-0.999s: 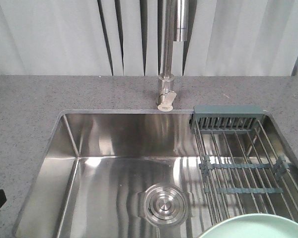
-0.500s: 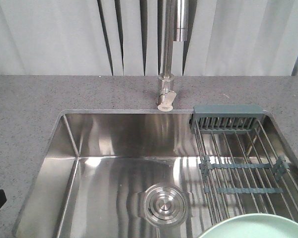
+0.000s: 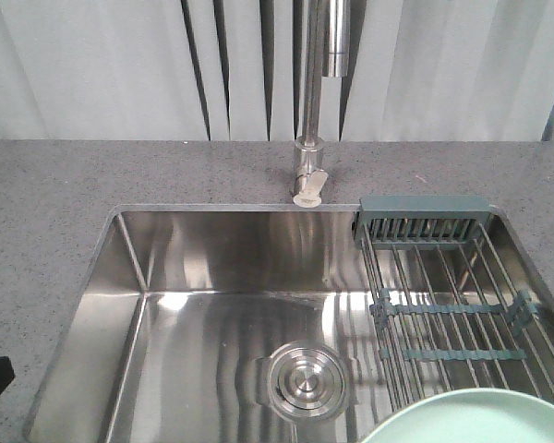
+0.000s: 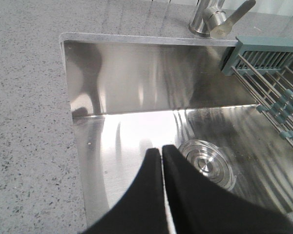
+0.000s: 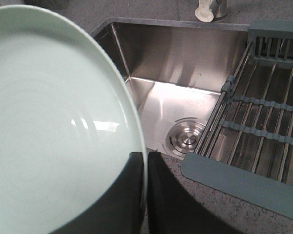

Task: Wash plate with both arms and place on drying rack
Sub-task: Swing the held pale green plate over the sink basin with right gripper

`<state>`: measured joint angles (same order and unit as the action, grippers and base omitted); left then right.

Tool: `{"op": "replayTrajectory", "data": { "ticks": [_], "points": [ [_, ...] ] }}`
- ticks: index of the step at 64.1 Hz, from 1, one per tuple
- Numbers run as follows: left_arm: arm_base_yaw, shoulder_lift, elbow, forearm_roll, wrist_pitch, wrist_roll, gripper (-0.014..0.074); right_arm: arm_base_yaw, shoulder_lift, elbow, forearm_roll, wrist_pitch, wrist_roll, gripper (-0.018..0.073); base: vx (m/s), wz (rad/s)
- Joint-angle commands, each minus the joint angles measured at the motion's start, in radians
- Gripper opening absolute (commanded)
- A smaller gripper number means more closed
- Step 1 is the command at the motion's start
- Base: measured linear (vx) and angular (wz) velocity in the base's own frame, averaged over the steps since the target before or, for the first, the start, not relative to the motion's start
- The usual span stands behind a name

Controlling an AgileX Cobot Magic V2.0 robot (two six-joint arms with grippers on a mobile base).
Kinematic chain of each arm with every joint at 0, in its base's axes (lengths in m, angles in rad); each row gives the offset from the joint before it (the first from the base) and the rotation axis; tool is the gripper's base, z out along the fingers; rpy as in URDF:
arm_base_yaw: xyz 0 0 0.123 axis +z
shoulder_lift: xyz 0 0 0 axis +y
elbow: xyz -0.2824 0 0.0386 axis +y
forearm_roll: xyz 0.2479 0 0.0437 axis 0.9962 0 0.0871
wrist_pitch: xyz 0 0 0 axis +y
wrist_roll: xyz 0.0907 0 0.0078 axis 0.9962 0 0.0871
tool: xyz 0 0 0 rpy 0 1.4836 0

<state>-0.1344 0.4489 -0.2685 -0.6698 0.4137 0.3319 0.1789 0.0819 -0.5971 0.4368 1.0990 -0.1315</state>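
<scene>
One plate [image 5: 53, 122] rim-deep inside right pincer [image 5: 145, 158]

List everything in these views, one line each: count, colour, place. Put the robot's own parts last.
counter: one, speckled grey, around the sink.
curtain: one, pale grey, behind the counter.
sink: one, shiny steel, set into the counter.
drain cover: one, steel, middle of the sink floor.
tap: one, steel, behind the sink's back edge.
drying rack: one, steel wires with grey-teal bars, across the sink's right side.
plate: one, pale mint green, held by the right pincer near the drying rack's near end.
left pincer: one, black, shut and empty, above the counter left of the sink.
right pincer: one, black, shut on the plate's rim.
</scene>
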Motion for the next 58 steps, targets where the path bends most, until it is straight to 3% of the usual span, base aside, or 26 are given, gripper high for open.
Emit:
{"op": "replayTrajectory", "data": {
  "ticks": [1,12,16,21,31,38,46,58],
  "points": [
    [0.001,0.003,-0.028,-0.027,-0.047,-0.009,-0.0006,-0.006,0.019,-0.022,0.028,-0.099,0.0,-0.0004,0.0,0.0],
    [0.001,0.003,-0.028,-0.027,-0.047,-0.009,-0.0006,-0.006,0.031,-0.04,0.024,-0.25,0.007,-0.0004,0.0,0.0],
    [0.001,0.003,-0.028,-0.027,-0.047,-0.009,-0.0006,-0.006,0.076,-0.054,-0.02,-0.297,0.061,-0.0003,0.0,0.0],
    [0.001,0.003,-0.028,-0.027,-0.047,-0.01,-0.0006,-0.006,0.174,-0.085,-0.089,-0.289,0.131,-0.0003,0.0,0.0],
    [0.001,0.003,-0.028,-0.027,-0.047,-0.011,-0.0006,-0.006,0.405,-0.182,-0.173,-0.267,0.112,-0.0003,0.0,0.0],
    [0.001,0.003,-0.028,-0.027,-0.048,-0.011,-0.0006,-0.006,0.575,-0.263,-0.176,-0.248,0.11,-0.0001,0.0,0.0],
    [0.001,0.003,-0.028,-0.027,-0.048,-0.011,-0.0006,-0.005,0.766,-0.351,-0.152,-0.196,0.009,0.0,0.0,0.0],
    [0.001,0.003,-0.028,-0.027,-0.048,-0.011,-0.0006,0.031,0.989,-0.422,-0.01,-0.212,-0.15,0.0001,0.0,0.0]
  ]
}}
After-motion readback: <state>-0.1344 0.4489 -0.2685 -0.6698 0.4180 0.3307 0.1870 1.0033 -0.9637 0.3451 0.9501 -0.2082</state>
